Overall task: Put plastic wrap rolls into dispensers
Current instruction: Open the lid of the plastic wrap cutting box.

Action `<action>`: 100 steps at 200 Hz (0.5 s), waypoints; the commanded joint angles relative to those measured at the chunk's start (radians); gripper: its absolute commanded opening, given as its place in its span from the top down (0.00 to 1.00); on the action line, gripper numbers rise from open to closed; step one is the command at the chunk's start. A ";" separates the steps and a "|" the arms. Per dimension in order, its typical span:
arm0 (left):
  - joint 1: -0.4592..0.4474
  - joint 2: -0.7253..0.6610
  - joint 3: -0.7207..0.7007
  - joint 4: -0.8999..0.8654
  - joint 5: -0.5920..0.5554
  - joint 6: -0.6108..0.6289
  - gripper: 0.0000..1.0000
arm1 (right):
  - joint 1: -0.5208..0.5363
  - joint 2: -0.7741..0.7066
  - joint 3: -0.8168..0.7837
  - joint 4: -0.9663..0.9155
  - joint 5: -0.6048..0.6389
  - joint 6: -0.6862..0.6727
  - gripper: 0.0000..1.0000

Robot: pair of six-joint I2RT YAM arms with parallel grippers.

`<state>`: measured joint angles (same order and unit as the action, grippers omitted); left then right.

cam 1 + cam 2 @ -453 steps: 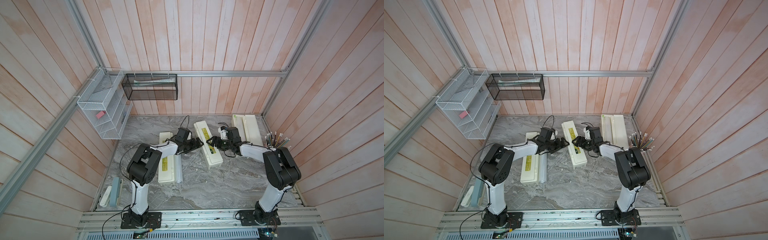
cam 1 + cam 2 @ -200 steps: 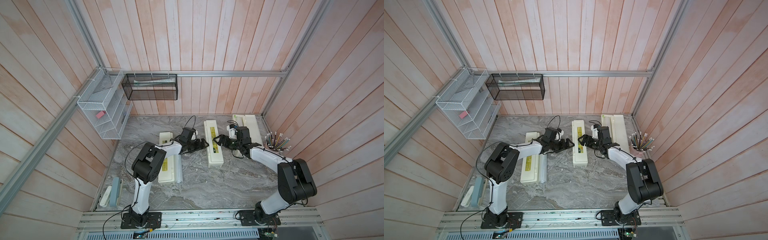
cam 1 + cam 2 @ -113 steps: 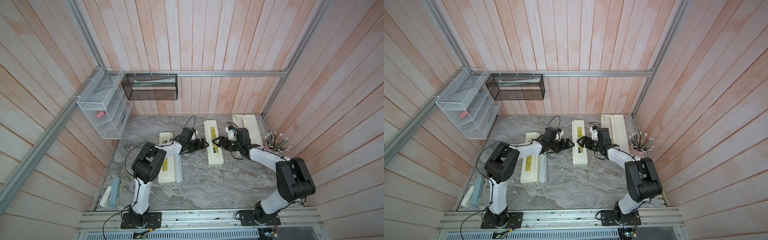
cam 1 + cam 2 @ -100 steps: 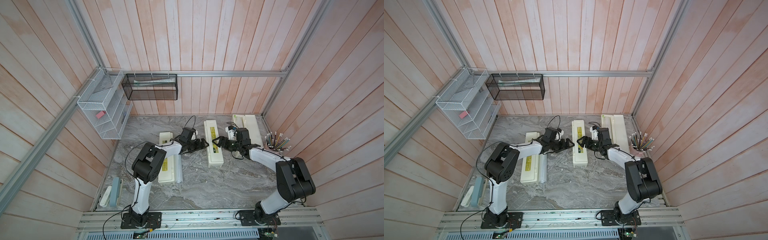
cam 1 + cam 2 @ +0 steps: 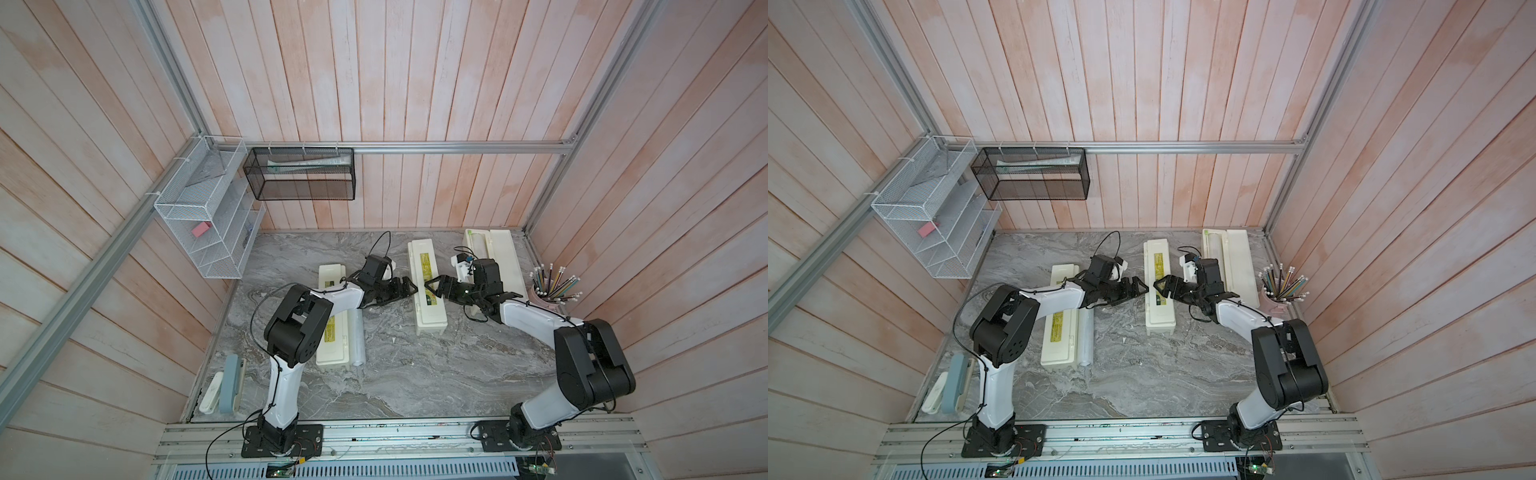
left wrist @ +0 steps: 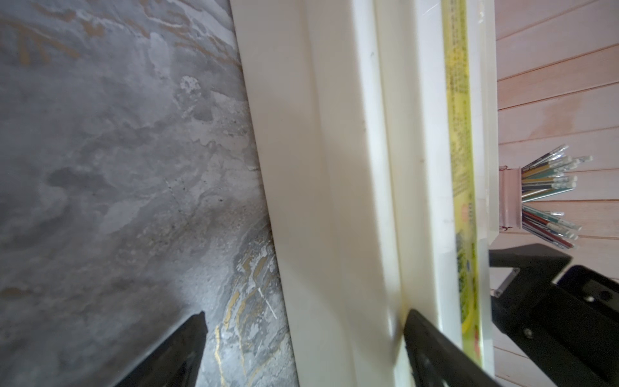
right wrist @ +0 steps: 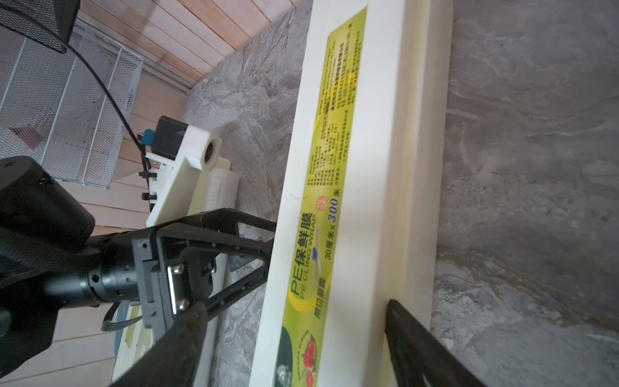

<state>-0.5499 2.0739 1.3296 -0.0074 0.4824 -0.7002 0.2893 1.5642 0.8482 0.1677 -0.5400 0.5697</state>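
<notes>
My left gripper (image 5: 406, 287) and right gripper (image 5: 432, 286) face each other across the middle dispenser (image 5: 430, 322), which lies closed on the table (image 5: 415, 374). Both sets of jaws stand apart, gripping nothing; one left fingertip (image 6: 413, 321) touches the box's side seam. A roll (image 5: 357, 336) lies just beside the left dispenser (image 5: 332, 353) — also closed.

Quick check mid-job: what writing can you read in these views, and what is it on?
"PE保鮮膜": yellow-green label on the middle dispenser.
"PE CLING WRAP": same label.
"30厘米 x 300 米": same label.
Fine print on that label: too small to read.
Strip label on the left dispenser: too small to read in both top views.
</notes>
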 commanded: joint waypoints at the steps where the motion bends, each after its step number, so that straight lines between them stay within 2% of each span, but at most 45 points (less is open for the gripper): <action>1: -0.027 0.037 0.033 0.013 0.017 0.000 0.06 | 0.019 -0.033 -0.020 0.062 -0.079 -0.013 0.17; 56: -0.031 0.019 0.028 0.044 0.035 0.018 0.06 | 0.024 -0.020 -0.005 0.052 -0.070 -0.019 0.17; 100: -0.008 -0.039 0.024 -0.038 -0.008 0.069 0.03 | 0.027 -0.021 0.015 0.024 -0.050 -0.028 0.17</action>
<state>-0.5655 2.0850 1.3453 -0.0124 0.4866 -0.6731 0.3073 1.5494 0.8402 0.2092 -0.5892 0.5678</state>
